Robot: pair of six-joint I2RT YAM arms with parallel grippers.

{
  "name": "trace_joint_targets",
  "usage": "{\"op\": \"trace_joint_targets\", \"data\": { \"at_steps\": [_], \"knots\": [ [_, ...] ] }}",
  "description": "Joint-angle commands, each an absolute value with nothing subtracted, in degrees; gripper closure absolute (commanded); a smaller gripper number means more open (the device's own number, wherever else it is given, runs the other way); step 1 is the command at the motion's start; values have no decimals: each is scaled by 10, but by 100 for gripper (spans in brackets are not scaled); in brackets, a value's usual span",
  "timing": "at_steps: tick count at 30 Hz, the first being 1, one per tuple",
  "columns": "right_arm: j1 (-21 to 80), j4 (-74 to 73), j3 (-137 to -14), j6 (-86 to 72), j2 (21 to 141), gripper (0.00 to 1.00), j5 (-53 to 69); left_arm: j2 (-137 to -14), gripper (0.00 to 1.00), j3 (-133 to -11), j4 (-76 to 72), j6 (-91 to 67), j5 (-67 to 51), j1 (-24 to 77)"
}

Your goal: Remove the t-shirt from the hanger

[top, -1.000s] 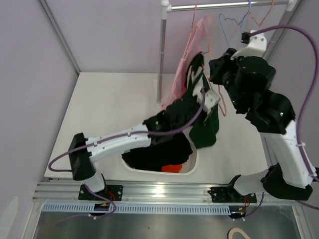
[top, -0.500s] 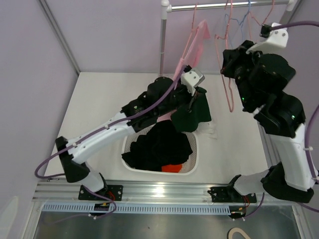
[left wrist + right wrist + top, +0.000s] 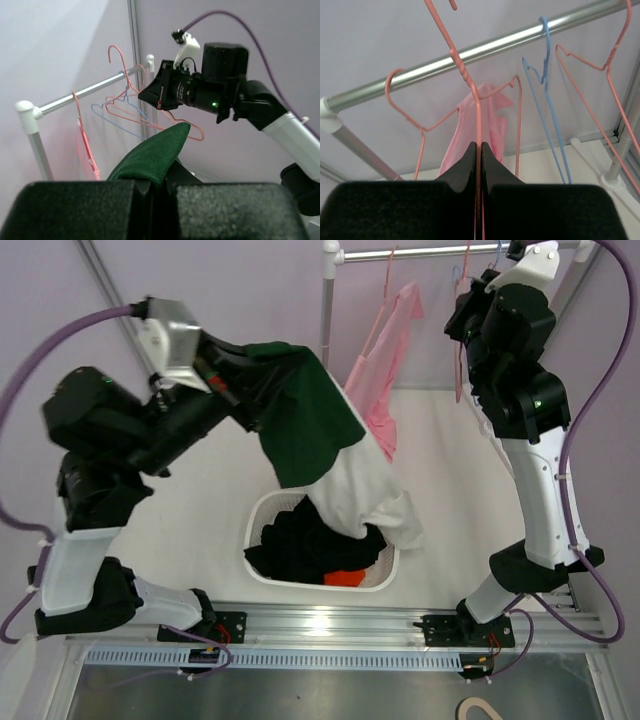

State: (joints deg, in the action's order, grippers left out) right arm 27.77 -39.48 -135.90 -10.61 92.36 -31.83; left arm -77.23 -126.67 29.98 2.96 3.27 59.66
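Note:
The t-shirt is dark green with a pale inside. It hangs from my left gripper, raised high at the left, and trails down over the basket. In the left wrist view the jaws are shut on a fold of the green cloth. My right gripper is up by the rail, shut on the bare salmon hanger. In the right wrist view the hanger's stem runs between my closed jaws, its hook near the rail. The shirt is off the hanger.
A white basket holds dark clothes and an orange item. A pink garment hangs on the rail, next to a blue hanger and other salmon hangers. The rail's upright post stands behind the basket.
My left arm has swung up and to the left, carrying the green t-shirt away from the hanger. My right gripper has moved the bare hanger toward the rail.

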Motion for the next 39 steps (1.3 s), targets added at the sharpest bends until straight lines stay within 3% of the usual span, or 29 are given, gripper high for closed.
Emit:
{"op": "trace_joint_targets", "data": {
  "at_steps": [1,7,16,24,39],
  "knots": [
    [242,-352,-1401,-112,945,100,-271,-749,99,-1295,324,33,39,595],
    [188,-337,-1411,-139,990,100,-207,-729,99,-1291,334,58,88,596],
    [175,-334,-1394,-152,1017,100,-192,-710,99,-1155,275,53,110,567],
    [179,-300,-1255,-168,950,100,-190,-692,99,-1050,244,23,112,534],
    [185,-265,-1092,-169,860,97,-216,-537,99,-521,142,-196,64,523]
  ]
}}
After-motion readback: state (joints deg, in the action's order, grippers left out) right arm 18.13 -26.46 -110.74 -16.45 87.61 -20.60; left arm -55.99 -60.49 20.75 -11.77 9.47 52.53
